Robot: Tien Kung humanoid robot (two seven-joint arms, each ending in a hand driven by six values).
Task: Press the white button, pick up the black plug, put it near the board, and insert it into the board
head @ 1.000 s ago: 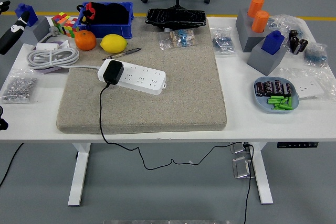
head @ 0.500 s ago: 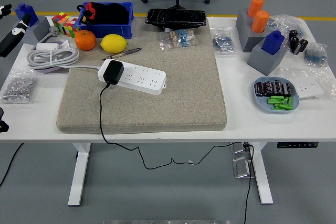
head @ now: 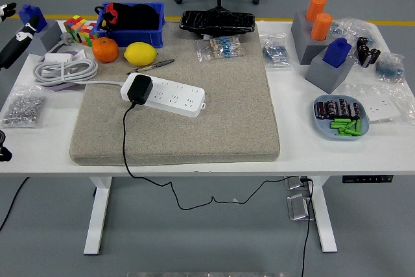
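Head view: landmark for all positions is the grey mat [head: 194,115] lying on the white table [head: 311,150].

White power board [head: 165,95] lies on the mat's left half, angled, its left end nearer the mat's far-left corner. Black plug [head: 139,89] sits seated in the board at that left end; its black cable [head: 126,147] runs toward the mat's near edge, over the table edge and down below the table. The white button on the board is too small to make out.

Left hand [head: 14,40] shows at the picture's left edge, well to the left of the mat and level with its far edge, raised over the table's far-left corner. Only a dark forearm with white patches is visible; whether its fingers are spread or curled I cannot tell. It touches neither board nor plug. The right hand does not appear.

On the mat's far-left part: an orange [head: 104,50], a lemon [head: 141,53] and a pen [head: 150,65]. Behind these, a blue bin [head: 133,27]. Left of the mat, a coiled white cable [head: 65,69] and a bag of small metal parts [head: 21,108]. Right of the mat, a blue-grey dish [head: 341,118] holding green pieces and dark ones.
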